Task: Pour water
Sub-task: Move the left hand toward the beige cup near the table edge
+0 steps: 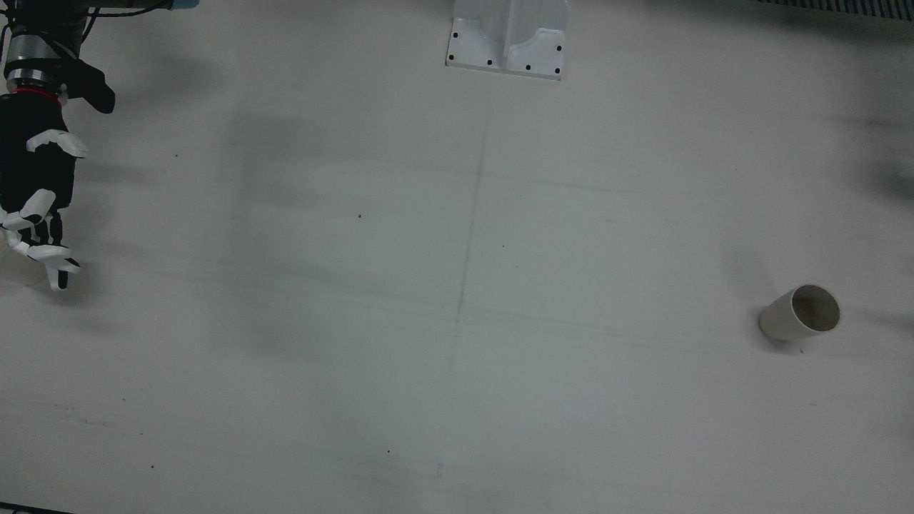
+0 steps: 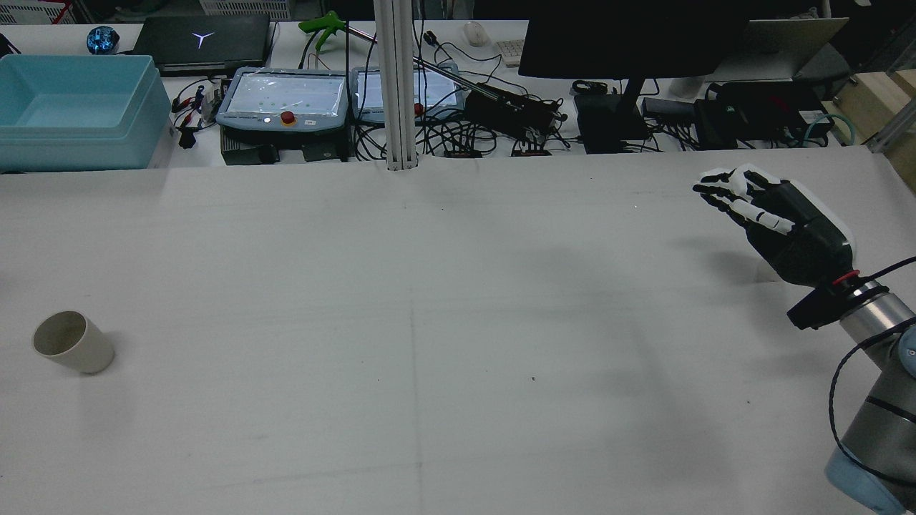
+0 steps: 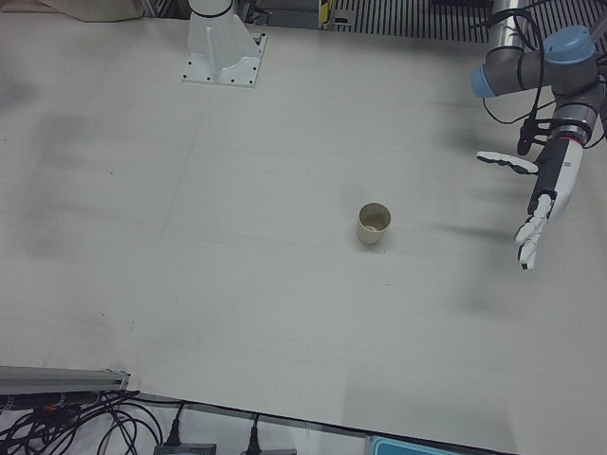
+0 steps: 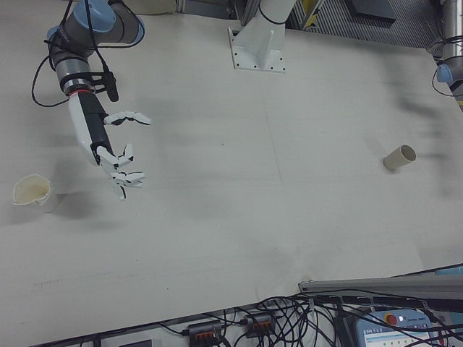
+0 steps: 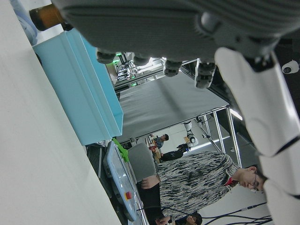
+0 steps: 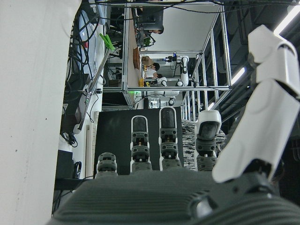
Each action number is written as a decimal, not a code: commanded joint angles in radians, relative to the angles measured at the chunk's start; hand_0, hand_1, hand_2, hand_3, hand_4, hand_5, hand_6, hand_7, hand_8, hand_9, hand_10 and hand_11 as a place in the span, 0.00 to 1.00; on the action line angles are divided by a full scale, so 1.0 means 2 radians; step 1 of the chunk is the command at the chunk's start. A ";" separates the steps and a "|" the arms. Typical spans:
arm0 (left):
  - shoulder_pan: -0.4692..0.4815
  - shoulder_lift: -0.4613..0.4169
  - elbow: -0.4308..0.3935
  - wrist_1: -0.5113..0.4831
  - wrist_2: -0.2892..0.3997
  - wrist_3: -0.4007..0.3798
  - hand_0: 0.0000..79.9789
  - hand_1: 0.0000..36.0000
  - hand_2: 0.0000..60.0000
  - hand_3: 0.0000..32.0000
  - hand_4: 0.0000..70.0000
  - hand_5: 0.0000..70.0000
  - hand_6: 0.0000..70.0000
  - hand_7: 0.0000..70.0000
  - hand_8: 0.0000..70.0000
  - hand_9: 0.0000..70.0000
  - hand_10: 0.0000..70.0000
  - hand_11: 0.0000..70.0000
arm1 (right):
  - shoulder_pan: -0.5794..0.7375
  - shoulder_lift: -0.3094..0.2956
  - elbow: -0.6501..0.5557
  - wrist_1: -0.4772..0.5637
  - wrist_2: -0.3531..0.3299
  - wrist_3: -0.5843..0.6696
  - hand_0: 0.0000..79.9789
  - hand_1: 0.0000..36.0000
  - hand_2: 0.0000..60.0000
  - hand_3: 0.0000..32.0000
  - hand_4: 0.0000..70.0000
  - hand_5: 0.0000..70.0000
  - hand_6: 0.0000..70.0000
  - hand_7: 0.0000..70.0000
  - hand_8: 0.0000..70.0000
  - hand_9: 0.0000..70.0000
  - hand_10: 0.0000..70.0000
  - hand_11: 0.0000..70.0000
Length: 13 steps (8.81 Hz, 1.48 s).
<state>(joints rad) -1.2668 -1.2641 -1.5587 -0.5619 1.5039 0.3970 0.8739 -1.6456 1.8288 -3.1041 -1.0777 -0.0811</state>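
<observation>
**While both hands hang empty, the cups wait apart**

Since nothing's grasped yet, the beige cup (image 3: 374,225) stands upright mid-table, the left hand (image 3: 542,204) splayed beside it; further off, the right hand (image 4: 108,148) hovers loose near the pale cup (image 4: 32,191), probably the pouring one.

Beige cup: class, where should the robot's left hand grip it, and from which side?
Probably the mid side wall of the beige cup, approached sideways from the robot's left, where the open left hand hovers. The cup stands upright, handleless and round, mouth up.
</observation>
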 commanded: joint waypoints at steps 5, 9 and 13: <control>0.082 0.020 0.008 -0.021 -0.012 0.060 0.58 0.26 0.20 0.38 0.22 0.17 0.01 0.13 0.00 0.01 0.00 0.00 | -0.001 -0.004 0.001 0.001 -0.002 0.003 0.60 0.38 0.35 0.00 0.27 1.00 0.28 0.47 0.23 0.32 0.04 0.07; 0.094 0.005 0.009 -0.012 -0.003 0.100 0.72 0.67 0.30 0.44 0.14 0.24 0.00 0.14 0.01 0.01 0.02 0.07 | -0.003 -0.004 -0.001 0.000 0.000 0.003 0.61 0.41 0.36 0.00 0.26 1.00 0.27 0.45 0.23 0.31 0.04 0.07; 0.218 -0.005 0.012 -0.033 -0.118 0.109 0.69 0.63 0.32 0.40 0.13 0.20 0.00 0.14 0.01 0.01 0.00 0.03 | -0.010 -0.004 -0.002 0.000 0.001 0.001 0.61 0.42 0.38 0.00 0.28 1.00 0.28 0.46 0.24 0.32 0.05 0.08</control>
<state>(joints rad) -1.0029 -1.2644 -1.5370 -0.5956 1.4527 0.6337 0.8571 -1.6536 1.8237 -3.1031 -1.0762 -0.0785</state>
